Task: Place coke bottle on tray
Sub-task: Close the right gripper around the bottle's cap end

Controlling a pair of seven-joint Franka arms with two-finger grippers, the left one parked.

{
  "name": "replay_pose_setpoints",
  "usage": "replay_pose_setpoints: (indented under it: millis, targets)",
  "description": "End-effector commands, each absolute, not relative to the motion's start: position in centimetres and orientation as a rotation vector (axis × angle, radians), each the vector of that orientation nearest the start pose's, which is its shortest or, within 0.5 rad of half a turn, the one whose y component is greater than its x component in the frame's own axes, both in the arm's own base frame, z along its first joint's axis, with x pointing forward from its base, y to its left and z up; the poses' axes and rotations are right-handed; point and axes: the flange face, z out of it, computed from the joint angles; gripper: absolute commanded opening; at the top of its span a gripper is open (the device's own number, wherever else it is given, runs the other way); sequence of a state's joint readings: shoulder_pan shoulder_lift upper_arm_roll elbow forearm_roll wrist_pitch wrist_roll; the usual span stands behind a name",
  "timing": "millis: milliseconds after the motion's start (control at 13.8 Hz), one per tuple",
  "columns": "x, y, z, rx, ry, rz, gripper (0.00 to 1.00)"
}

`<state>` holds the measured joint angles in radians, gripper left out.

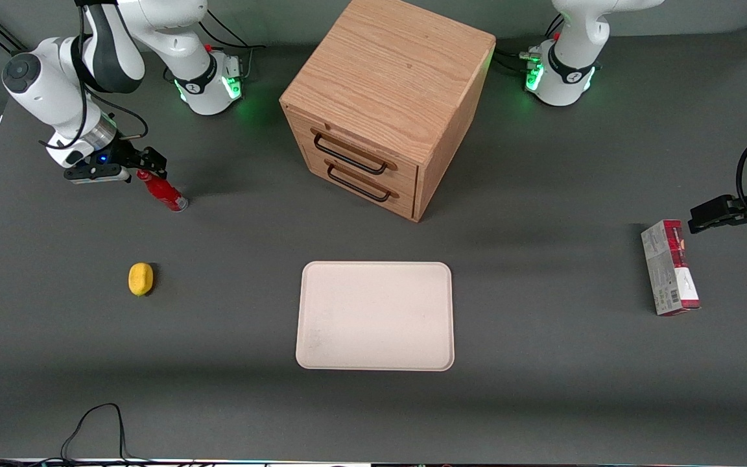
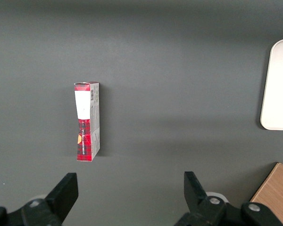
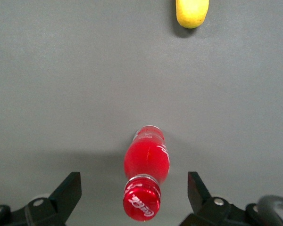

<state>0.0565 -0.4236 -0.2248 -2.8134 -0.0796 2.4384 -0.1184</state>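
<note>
The coke bottle (image 1: 163,191), small and bright red with a red cap and silvery base, stands on the dark table toward the working arm's end. My gripper (image 1: 143,170) hovers just over its cap. In the right wrist view the coke bottle (image 3: 146,176) sits between the open gripper (image 3: 133,178), with a wide gap from the cap to each black finger (image 3: 70,188). Nothing is held. The cream tray (image 1: 375,316) lies flat mid-table, nearer the front camera than the bottle, and its edge also shows as the tray (image 2: 279,84) in the left wrist view.
A wooden drawer cabinet (image 1: 380,104) stands farther from the front camera than the tray. A yellow lump (image 1: 141,279) lies nearer the camera than the bottle, the same yellow lump (image 3: 192,12) in the wrist view. A red-and-grey carton (image 1: 670,267) lies toward the parked arm's end.
</note>
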Motion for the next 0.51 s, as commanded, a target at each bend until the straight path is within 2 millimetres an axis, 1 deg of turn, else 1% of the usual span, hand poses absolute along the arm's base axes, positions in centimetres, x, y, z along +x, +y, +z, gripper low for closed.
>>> replay_pose_setpoints:
  millis: [0,72,145,217,434]
  targets:
    - [34.80,-5.32,31.47,-3.107,-0.082,-0.089,1.00]
    - [34.77,-5.31,31.44,-3.107,-0.082,-0.085,0.95]
    - [34.70,-5.30,31.28,-3.107,-0.084,-0.071,0.75]
    - [34.73,-5.32,31.17,-3.107,-0.084,-0.063,0.61]
    - [34.68,-5.31,31.07,-3.107,-0.091,-0.054,0.32]
